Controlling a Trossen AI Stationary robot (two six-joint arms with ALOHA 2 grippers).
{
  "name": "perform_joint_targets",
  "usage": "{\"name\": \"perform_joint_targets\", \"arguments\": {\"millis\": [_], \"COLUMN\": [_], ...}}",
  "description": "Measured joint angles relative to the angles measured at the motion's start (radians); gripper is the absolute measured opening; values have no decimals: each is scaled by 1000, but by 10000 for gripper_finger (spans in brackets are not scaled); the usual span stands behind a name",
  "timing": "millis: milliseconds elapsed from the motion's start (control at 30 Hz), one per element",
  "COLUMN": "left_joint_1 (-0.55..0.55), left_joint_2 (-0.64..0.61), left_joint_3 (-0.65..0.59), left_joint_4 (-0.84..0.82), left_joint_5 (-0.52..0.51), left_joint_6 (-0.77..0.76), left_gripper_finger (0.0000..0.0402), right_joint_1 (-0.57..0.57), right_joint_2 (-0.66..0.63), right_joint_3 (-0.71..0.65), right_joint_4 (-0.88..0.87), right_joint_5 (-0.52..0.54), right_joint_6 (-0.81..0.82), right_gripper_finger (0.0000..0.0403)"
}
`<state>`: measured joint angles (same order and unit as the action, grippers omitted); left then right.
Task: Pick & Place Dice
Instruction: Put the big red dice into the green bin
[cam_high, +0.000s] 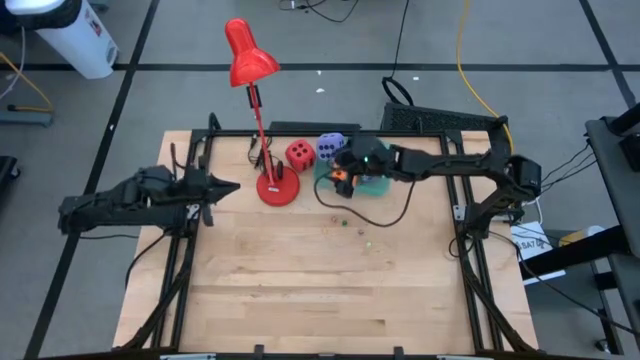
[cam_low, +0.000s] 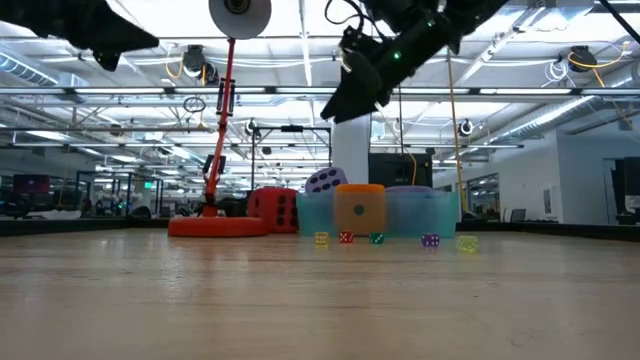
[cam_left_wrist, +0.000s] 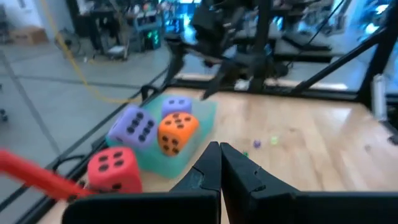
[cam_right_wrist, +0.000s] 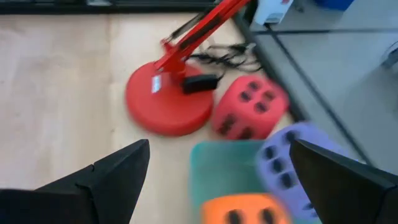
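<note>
Orange soft cube die with dark pips (cam_left_wrist: 176, 132) sits in the shallow teal plastic tray (cam_left_wrist: 205, 115) at the back of the wooden table (cam_high: 300, 270), on the side of the tray nearest the table centre. One lavender soft die (cam_left_wrist: 176, 106) is in the tray to the right of it; the second lavender die (cam_left_wrist: 132, 127) leans on the tray's edge, tilted. Red soft die (cam_right_wrist: 249, 107) stands outside the tray on the wood, between the tray and the round base of the red desk lamp (cam_right_wrist: 166, 102), close to both.

Right gripper (cam_right_wrist: 221, 171) hovers above the tray with fingers spread wide, holding nothing. Left gripper (cam_left_wrist: 219, 163) is parked over the left side of the table, well away from the dice, fingers pressed together, empty.

Likely step: right arm descends for a pick; which die is not clear. Advice: centre the fingers over one cube only and square them to two opposite faces. The dice are packed tight, so a skewed descent would shove a neighbour. The lamp's black cable (cam_right_wrist: 214, 56) lies near the red die. Squeeze gently, since the cubes look soft, and lift straight up.

Some tiny coloured dice (cam_low: 375, 238) lie on the wood in front of the tray; ignore them.
</note>
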<state>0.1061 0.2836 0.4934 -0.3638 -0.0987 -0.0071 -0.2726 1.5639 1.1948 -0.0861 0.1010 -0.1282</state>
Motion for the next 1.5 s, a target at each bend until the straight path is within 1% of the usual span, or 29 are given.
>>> {"name": "perform_joint_targets", "arguments": {"millis": [67, 100, 167, 200, 300, 467, 533, 600, 700, 800, 967, 1033, 1100, 1167, 1200, 1267, 1367, 1433, 1500], "left_joint_1": [15, 21, 27, 28, 27, 27, 27, 27, 27, 27, 27, 27, 27, 27, 27, 27, 27, 27, 27], "left_joint_2": [4, 13, 41, 54, 88, 130, 136, 136, 136, 136, 136, 136, 136, 136, 136, 136, 136, 136, 136], "left_joint_3": [0, 0, 0, 0, -1, -1, -1, -1, -1, -1, -1, -1, -1, -1, -1, -1, -1, -1, -1], "left_joint_4": [24, 30, 39, 31, 28, 24, 24, 24, 24, 24, 24, 22, 18, 14, 14, 12, -5, -6, -5], "left_joint_5": [42, 54, 64, 64, 64, 63, 64, 63, 63, 63, 63, 63, 63, 63, 64, 64, 64, 65, 65], "left_joint_6": [5, 2, -2, -5, -6, -17, -22, -32, -49, -58, -77, -83, -93, -101, -101, -108, -109, -112, -115], "left_gripper_finger": [1, 1, 1, 0, 2, 10, 8, 3, 5, 13, 9, 4, 4, 10, 13, 17, 14, 8, 4], "right_joint_1": [-26, -41, -71, -81, -111, -157, -168, -175, -180, -182, -190, -192, -192, -192, -193, -199, -198, -196, -195], "right_joint_2": [0, 1, 11, 28, 94, 273, 341, 398, 461, 513, 603, 637, 666, 702, 713, 726, 750, 759, 758], "right_joint_3": [51, 88, 177, 231, 387, 646, 713, 766, 836, 861, 859, 860, 860, 860, 860, 859, 860, 860, 860], "right_joint_4": [-43, -83, -162, -198, -340, -534, -537, -535, -531, -481, -315, -230, -180, -125, -120, -144, -182, -248, -294], "right_joint_5": [-12, -38, -78, -81, -84, -132, -132, -158, -184, -183, -116, -44, 67, 106, 102, 61, 21, -6, -56], "right_joint_6": [-58, -88, -128, -140, -216, -349, -413, -473, -524, -519, -432, -421, -403, -396, -393, -389, -380, -376, -366], "right_gripper_finger": [377, 377, 377, 377, 377, 377, 377, 378, 387, 398, 397, 396, 395, 390, 384, 366, 331, 307, 287]}}
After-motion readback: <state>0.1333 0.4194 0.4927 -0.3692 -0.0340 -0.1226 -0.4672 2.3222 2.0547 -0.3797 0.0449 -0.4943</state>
